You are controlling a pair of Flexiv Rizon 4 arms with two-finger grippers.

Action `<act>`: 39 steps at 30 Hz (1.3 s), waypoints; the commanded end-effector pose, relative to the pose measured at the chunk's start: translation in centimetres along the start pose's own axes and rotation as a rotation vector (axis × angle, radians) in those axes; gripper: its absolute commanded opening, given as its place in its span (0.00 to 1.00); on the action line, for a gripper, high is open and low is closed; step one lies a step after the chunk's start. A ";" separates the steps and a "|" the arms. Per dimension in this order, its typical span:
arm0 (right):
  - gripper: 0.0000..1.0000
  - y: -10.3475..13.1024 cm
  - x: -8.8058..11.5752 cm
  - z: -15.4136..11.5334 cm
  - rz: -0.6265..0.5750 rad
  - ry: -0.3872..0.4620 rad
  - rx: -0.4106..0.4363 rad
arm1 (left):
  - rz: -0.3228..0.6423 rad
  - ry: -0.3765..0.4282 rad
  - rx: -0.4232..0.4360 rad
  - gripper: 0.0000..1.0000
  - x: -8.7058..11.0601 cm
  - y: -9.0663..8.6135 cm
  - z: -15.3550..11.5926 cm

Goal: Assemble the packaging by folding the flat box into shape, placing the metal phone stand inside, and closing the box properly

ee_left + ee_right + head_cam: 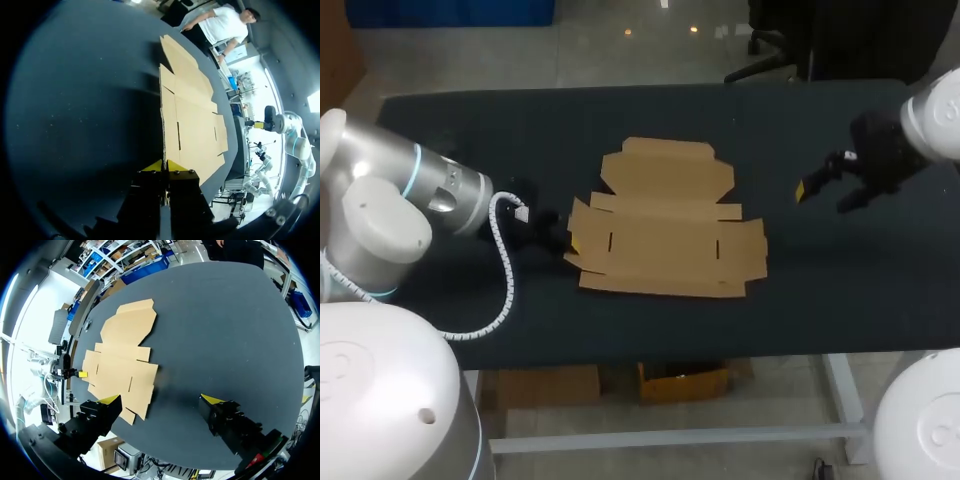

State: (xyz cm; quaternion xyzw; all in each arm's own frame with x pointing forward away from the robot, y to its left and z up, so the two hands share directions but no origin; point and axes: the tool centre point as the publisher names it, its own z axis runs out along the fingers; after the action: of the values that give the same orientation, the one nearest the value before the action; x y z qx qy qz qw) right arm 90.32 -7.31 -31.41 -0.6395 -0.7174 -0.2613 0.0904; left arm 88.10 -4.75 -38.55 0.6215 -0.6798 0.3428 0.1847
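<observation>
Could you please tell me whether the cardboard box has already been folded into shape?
No, the cardboard box lies flat on the table with all its flaps spread out.

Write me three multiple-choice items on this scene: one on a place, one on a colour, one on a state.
1. Where is the cardboard box?
A. lying on the table
B. held up by one gripper
C. on the floor

2. What colour is the table top?
A. white
B. dark, near black
C. red

3. How is the right gripper?
A. shut on the box
B. shut on a phone stand
C. open, holding nothing

Answers:
1 A, the box lies unfolded and flat on the table's middle.
2 B, the head view shows a dark top.
3 C, its jaws stand wide apart, gripping nothing.
</observation>
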 end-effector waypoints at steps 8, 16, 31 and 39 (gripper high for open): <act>1.00 -1.1 0.3 -0.3 -0.003 0.004 0.005 | 0.000 0.011 -0.023 0.00 0.2 1.4 0.2; 1.00 -1.7 0.7 -0.4 -0.007 0.006 0.006 | -0.008 0.013 -0.010 0.00 0.5 2.1 0.1; 1.00 -2.4 0.6 -0.7 -0.019 0.012 0.002 | -0.039 0.018 0.011 0.00 1.1 4.0 0.1; 1.00 -2.8 0.8 -0.6 -0.020 0.020 0.008 | -0.047 0.020 0.011 0.00 1.0 4.7 0.2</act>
State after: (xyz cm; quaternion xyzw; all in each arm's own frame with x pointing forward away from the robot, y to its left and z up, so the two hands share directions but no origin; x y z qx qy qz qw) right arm 87.53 -6.90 -31.43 -0.6306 -0.7236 -0.2640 0.0955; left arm 83.68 -5.74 -39.14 0.6343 -0.6617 0.3478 0.1971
